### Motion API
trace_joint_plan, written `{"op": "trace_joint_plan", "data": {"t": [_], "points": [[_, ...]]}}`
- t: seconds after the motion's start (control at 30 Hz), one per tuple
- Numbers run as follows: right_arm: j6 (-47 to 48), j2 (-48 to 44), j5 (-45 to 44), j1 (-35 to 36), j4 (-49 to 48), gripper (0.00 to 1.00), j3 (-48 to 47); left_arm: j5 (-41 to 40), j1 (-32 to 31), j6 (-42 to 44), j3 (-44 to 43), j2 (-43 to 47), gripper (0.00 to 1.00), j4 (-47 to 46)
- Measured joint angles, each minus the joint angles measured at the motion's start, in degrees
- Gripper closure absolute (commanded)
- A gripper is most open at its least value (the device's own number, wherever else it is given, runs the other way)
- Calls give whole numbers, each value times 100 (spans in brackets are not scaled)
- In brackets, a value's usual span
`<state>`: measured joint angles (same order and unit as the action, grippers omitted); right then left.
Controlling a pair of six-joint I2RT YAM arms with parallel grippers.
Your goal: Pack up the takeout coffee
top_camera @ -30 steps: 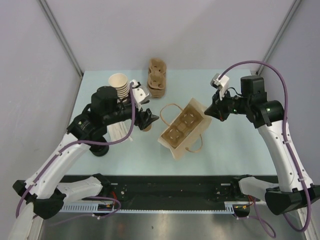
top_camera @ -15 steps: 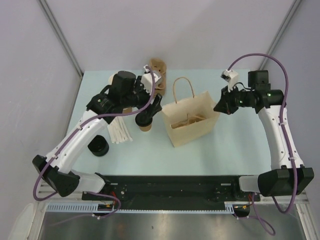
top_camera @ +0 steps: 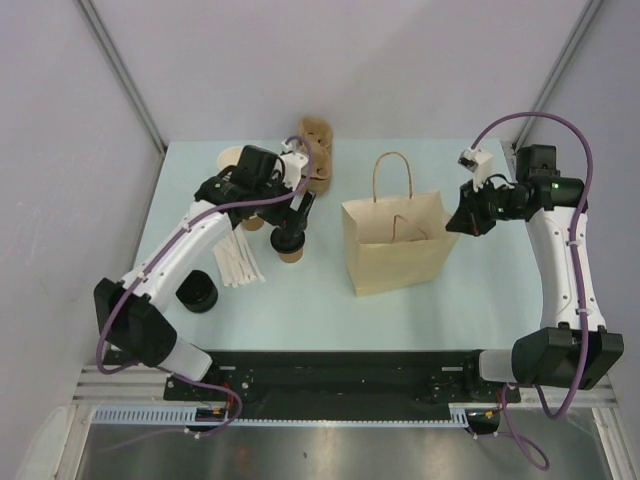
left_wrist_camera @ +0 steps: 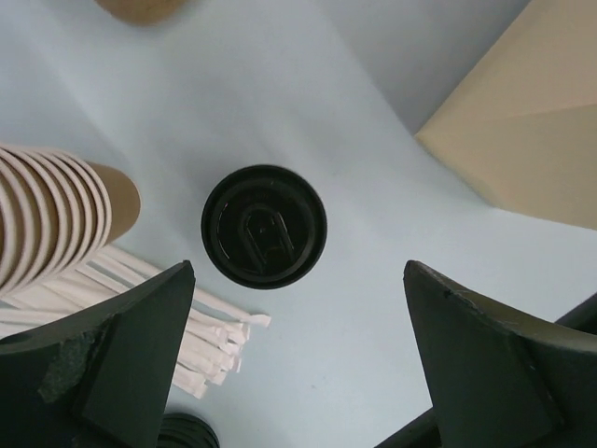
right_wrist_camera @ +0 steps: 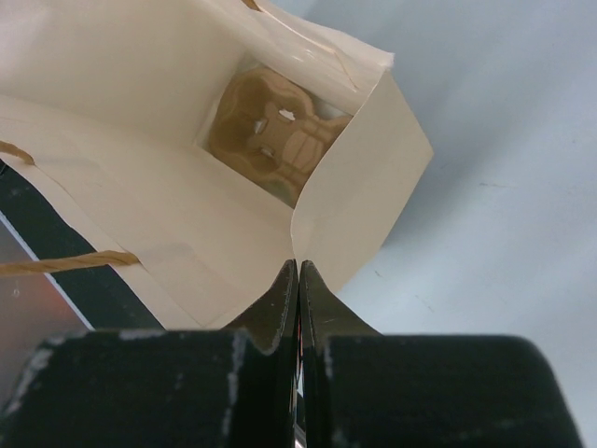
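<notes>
**Poised for the pick-up:** The left gripper (left_wrist_camera: 298,269) hovers directly over the takeout coffee (left_wrist_camera: 264,225). Its two fingers are spread wide on either side of the black lid and grip nothing. The lidded cup stands upright on the pale blue table (top_camera: 480,300), left of centre in the overhead frame. It sits between a stack of lidless cups (left_wrist_camera: 56,224) and the paper bag (top_camera: 398,245), with wrapped straws (left_wrist_camera: 210,341) lying just beside it.

At the right of the overhead frame, the right gripper (right_wrist_camera: 298,273) is pinched closed on the bag's top edge. The bag stands upright with its mouth open, and a moulded cup carrier (right_wrist_camera: 275,135) sits at the bottom.

The step in hand appears to be the grasp. In the wrist view the cup sits a little left of the midline between the fingers. Centring the claw before descending would likely let both pads meet the cup together.

The safer hold is probably on the ribbed paper wall below the lid's rim, since squeezing the lid itself could pop it loose. Pressure should be firm without crushing the paper.

On the way down, the near finger must clear the straws and the cup stack. After that, a straight lift that holds the cup level should set it up for lowering through the open mouth into a well of the carrier.
</notes>
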<state>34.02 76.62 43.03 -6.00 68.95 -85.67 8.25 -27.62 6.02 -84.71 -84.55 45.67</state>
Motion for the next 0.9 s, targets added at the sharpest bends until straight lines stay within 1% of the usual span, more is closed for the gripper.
{"op": "trace_joint_plan", "data": {"t": [0.17, 0.33, 0.73, 0.9], "points": [[98, 9, 26, 0, 66, 100, -2, -407, 0, 2, 527, -140, 0, -184], [98, 11, 35, 4, 66, 100, -9, -649, 0, 118, 619, -284, 1, -369], [48, 9, -35, 332, 63, 100, -9, -697, 0, 612, 715, -809, 0, -612], [26, 9, -79, 417, 59, 100, -20, -566, 7, 809, 664, -1056, 0, -557]]}}
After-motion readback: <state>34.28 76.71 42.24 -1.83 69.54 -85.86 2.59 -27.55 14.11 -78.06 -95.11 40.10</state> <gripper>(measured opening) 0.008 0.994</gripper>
